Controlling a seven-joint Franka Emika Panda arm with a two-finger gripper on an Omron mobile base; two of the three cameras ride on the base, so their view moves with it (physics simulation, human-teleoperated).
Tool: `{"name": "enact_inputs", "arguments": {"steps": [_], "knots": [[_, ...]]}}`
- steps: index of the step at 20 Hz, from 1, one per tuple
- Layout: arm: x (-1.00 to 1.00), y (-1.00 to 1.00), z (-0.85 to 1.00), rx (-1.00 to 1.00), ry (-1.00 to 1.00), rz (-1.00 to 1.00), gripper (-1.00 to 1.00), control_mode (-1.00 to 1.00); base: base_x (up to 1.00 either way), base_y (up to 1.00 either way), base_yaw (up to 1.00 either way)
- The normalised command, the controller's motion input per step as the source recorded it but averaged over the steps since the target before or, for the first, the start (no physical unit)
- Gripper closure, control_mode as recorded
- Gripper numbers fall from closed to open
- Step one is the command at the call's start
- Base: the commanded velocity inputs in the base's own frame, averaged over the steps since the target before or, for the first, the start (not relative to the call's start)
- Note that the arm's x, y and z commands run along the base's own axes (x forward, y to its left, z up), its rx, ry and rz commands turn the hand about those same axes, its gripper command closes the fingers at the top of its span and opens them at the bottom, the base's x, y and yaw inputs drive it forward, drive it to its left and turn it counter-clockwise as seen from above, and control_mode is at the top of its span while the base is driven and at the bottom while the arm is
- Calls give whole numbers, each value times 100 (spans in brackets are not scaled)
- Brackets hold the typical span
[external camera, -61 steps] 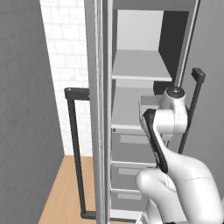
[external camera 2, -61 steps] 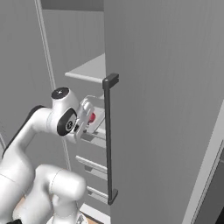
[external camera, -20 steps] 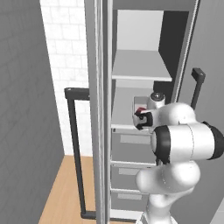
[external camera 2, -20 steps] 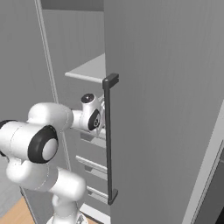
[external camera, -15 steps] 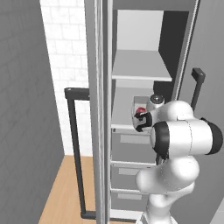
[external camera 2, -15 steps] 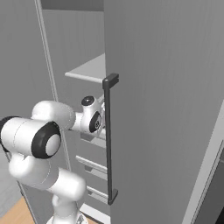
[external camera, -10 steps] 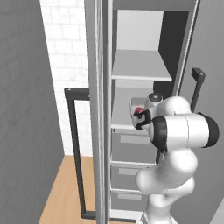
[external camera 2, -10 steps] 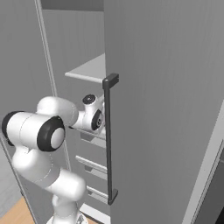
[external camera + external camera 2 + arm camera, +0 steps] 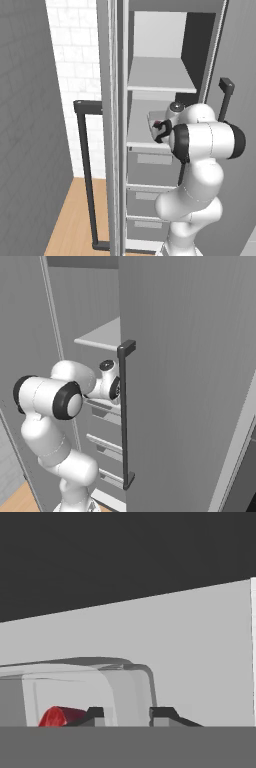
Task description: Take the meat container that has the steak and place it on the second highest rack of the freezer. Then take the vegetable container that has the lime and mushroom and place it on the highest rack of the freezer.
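Inside freezer [image 9: 150,75], arm bent, end effector [image 9: 127,714] straddling meat container [image 9: 125,682] wall.

No text, label or number can be read anywhere.

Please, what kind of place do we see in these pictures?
Most likely a kitchen, rendered by computer: a tall grey freezer stands open, with pale shelves above drawers. A white tiled wall and a wooden floor show beside it.

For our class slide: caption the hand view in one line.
Gripper straddling the container wall, steak inside, on a freezer shelf.
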Motion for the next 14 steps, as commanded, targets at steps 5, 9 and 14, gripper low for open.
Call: {"name": "enact_inputs", "arguments": {"steps": [5, 9, 14], "knots": [[0, 0, 0, 0, -1, 0, 100, -100, 0, 0, 0], [26, -5, 0, 0, 0, -5, -100, -100, 0, 0, 0], [3, 0, 0, 0, 0, -1, -100, -100, 0, 0, 0]]}}
